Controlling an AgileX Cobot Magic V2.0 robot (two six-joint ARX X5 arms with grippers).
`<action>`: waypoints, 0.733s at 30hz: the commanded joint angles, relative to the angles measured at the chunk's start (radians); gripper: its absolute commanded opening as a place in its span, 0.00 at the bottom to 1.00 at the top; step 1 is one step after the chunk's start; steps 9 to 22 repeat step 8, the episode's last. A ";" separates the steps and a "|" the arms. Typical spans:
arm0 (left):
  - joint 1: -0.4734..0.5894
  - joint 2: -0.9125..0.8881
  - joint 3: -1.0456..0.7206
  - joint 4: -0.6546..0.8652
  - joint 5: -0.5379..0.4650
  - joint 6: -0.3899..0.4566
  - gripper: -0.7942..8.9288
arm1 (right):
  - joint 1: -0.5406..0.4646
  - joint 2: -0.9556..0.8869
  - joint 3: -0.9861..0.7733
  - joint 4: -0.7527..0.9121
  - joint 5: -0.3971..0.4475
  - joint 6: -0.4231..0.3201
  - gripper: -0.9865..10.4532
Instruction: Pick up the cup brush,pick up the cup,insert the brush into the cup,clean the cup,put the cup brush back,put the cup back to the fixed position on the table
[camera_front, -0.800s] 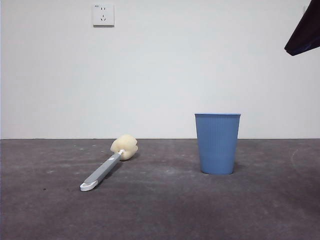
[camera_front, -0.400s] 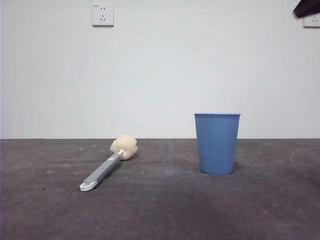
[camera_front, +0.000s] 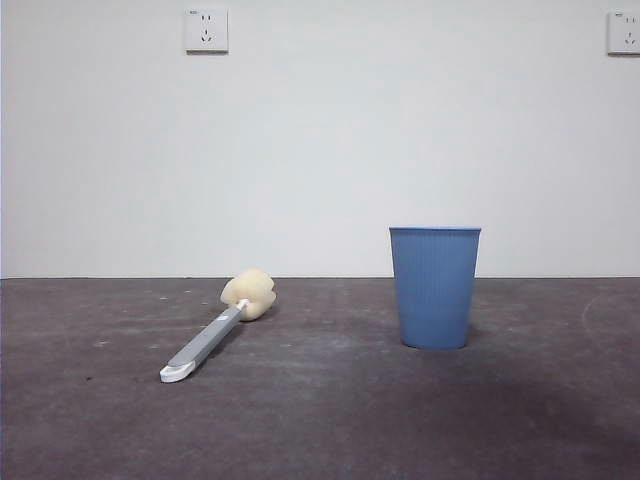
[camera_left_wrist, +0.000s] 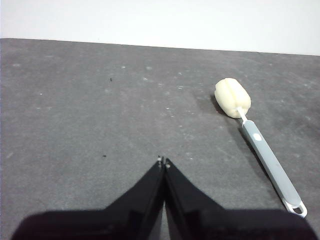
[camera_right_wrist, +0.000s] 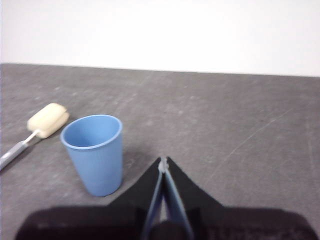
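The cup brush (camera_front: 215, 330) lies flat on the table (camera_front: 320, 420), left of centre, its cream sponge head toward the wall and its white tip toward the front. It also shows in the left wrist view (camera_left_wrist: 260, 150) and the right wrist view (camera_right_wrist: 40, 125). The blue ribbed cup (camera_front: 435, 287) stands upright and empty to its right; it shows in the right wrist view (camera_right_wrist: 95, 152) too. My left gripper (camera_left_wrist: 163, 162) is shut and empty, hovering away from the brush. My right gripper (camera_right_wrist: 163, 163) is shut and empty, beside the cup and apart from it. Neither arm shows in the front view.
A plain white wall stands behind the table with a socket at upper left (camera_front: 206, 30) and another at the upper right corner (camera_front: 623, 32). Bare dark table (camera_left_wrist: 75, 110) surrounds the brush and cup.
The dark arm tip at the front view's upper right corner has moved out of view, uncovering the right socket. Brush and cup have not moved.
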 joint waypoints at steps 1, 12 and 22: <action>0.001 -0.001 -0.012 -0.002 0.006 -0.003 0.08 | -0.024 -0.072 -0.091 0.028 0.003 0.017 0.09; 0.001 -0.001 -0.012 -0.002 0.006 -0.003 0.08 | -0.036 -0.170 -0.200 0.028 0.005 0.098 0.09; 0.001 -0.001 -0.012 -0.002 0.006 -0.003 0.08 | -0.036 -0.170 -0.200 0.028 0.005 0.098 0.09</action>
